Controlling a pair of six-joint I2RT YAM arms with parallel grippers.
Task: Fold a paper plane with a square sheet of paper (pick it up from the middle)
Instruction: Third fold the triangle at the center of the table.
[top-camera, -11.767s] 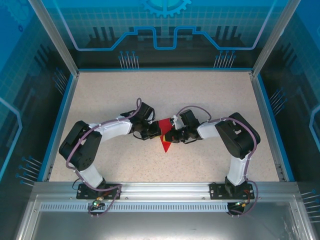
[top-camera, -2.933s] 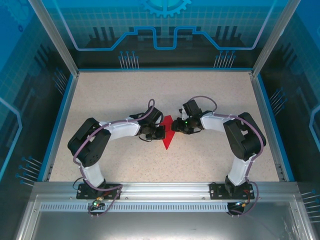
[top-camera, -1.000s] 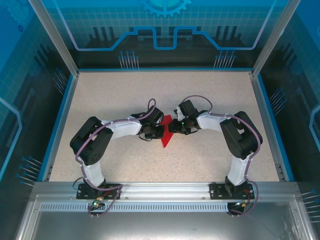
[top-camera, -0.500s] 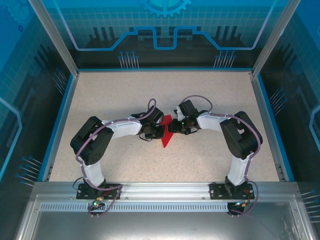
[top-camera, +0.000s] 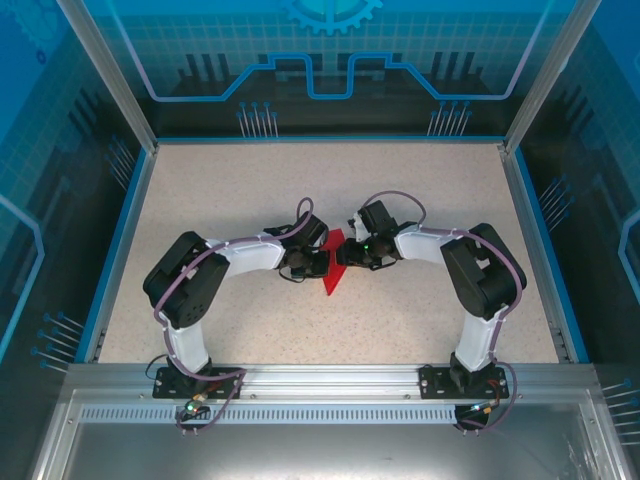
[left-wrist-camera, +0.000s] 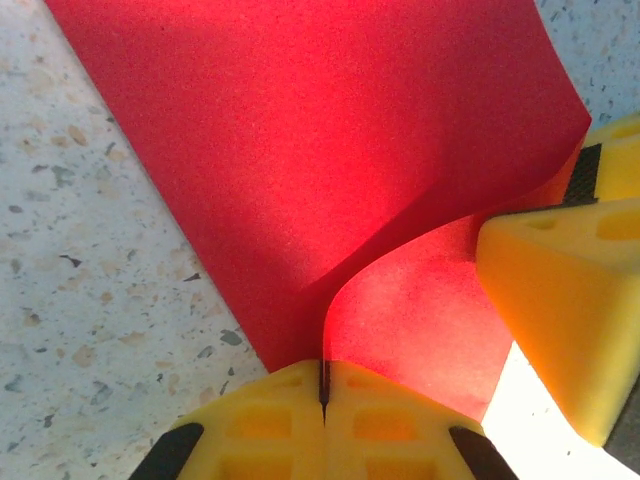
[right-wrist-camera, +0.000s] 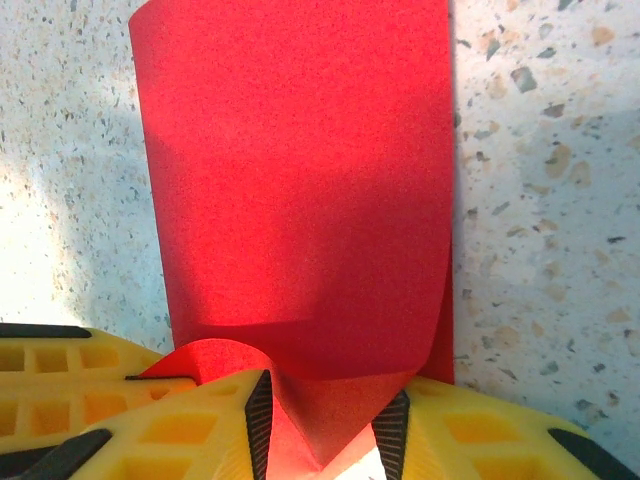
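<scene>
The square sheet of paper (top-camera: 328, 280) is bright red, folded to a narrow shape that points toward the near edge, and lies mid-table. My left gripper (top-camera: 318, 262) is at its left side and my right gripper (top-camera: 346, 256) at its right. In the left wrist view the left gripper (left-wrist-camera: 323, 378) is shut on a lifted, curling edge of the paper (left-wrist-camera: 300, 150). In the right wrist view the right gripper (right-wrist-camera: 328, 405) stands open, with a raised pointed flap of the paper (right-wrist-camera: 300, 180) between its fingers (right-wrist-camera: 470, 430).
The speckled table (top-camera: 420, 190) is framed by a blue rim and clear walls with metal posts (top-camera: 108, 75). Both arms' elbows (top-camera: 180, 285) bend outward beside the paper. The right gripper's yellow finger (left-wrist-camera: 560, 290) sits close beside the left gripper's.
Over several seconds the right gripper has shifted slightly right and away from the near edge. In the last second the left arm's elbow has crept slightly right, and the paper has stayed put.
</scene>
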